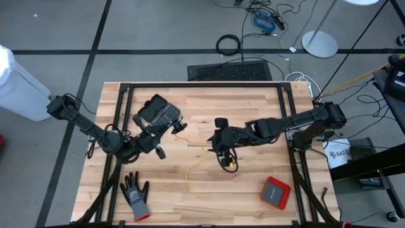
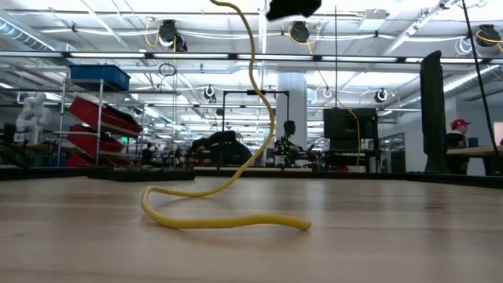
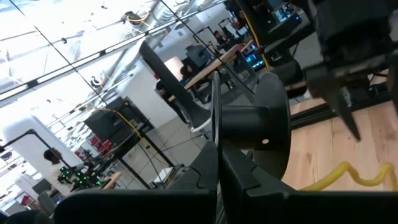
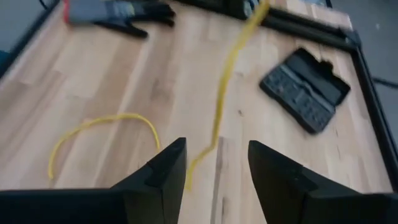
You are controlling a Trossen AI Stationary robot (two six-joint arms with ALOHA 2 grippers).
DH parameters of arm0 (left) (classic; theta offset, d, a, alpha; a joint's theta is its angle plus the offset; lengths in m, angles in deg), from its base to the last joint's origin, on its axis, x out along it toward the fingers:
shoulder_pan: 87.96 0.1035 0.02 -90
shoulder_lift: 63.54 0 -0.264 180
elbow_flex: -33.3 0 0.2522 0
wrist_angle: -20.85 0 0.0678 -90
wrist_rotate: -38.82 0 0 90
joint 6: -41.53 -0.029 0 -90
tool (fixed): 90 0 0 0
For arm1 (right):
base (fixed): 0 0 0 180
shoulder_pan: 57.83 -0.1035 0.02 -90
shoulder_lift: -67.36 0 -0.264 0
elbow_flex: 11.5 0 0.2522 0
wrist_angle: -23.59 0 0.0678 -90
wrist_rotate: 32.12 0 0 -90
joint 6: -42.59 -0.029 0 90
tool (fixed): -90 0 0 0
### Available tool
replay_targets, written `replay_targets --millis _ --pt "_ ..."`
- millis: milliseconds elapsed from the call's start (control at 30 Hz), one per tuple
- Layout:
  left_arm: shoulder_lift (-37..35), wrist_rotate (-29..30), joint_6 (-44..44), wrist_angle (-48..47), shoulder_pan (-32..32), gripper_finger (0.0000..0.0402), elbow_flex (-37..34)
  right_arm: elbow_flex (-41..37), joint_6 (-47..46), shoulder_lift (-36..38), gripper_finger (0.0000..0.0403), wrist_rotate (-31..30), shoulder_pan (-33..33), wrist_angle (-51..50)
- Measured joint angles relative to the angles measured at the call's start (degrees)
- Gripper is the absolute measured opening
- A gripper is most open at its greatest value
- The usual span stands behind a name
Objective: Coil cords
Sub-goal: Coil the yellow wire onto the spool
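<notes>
A thin yellow cord [image 1: 201,166] lies uncoiled on the wooden table [image 1: 247,114], a loose wavy line with no ring formed. One end curls near the table's front edge; from there it runs up past the middle, and in the low view it lifts off the wood in a tall curve. At the left, the left gripper [image 1: 158,147] sits just left of the cord's upper stretch, fingers closed on a black spool; a grey glove [image 1: 135,195] lies in front of it and a black case [image 1: 158,111] behind it. At centre, the right gripper [image 1: 226,158] hangs over the cord, fingers [image 4: 163,171] spread apart, the cord passing between them without being gripped. A red box [image 1: 275,191] sits front right.
</notes>
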Motion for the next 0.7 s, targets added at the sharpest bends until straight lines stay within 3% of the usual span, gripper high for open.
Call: replay_targets --millis 100,333,533,700 --pt "0.00 0.00 -0.07 -0.02 0.00 0.0002 0.00 -1.10 -1.29 0.00 0.0161 1.30 1.53 1.01" --pt "0.00 0.02 -0.11 -0.09 0.00 0.0002 0.00 -6.19 -2.66 0.00 0.0161 11.85 4.01 12.23" --pt "0.00 -0.06 -0.29 -0.13 0.00 0.0002 0.00 -7.69 -2.57 -0.01 0.0161 12.19 5.44 13.47" --pt "0.00 -6.62 -0.51 -0.57 0.02 0.0002 0.00 -7.69 -3.64 -0.71 0.0168 15.56 5.77 15.51"
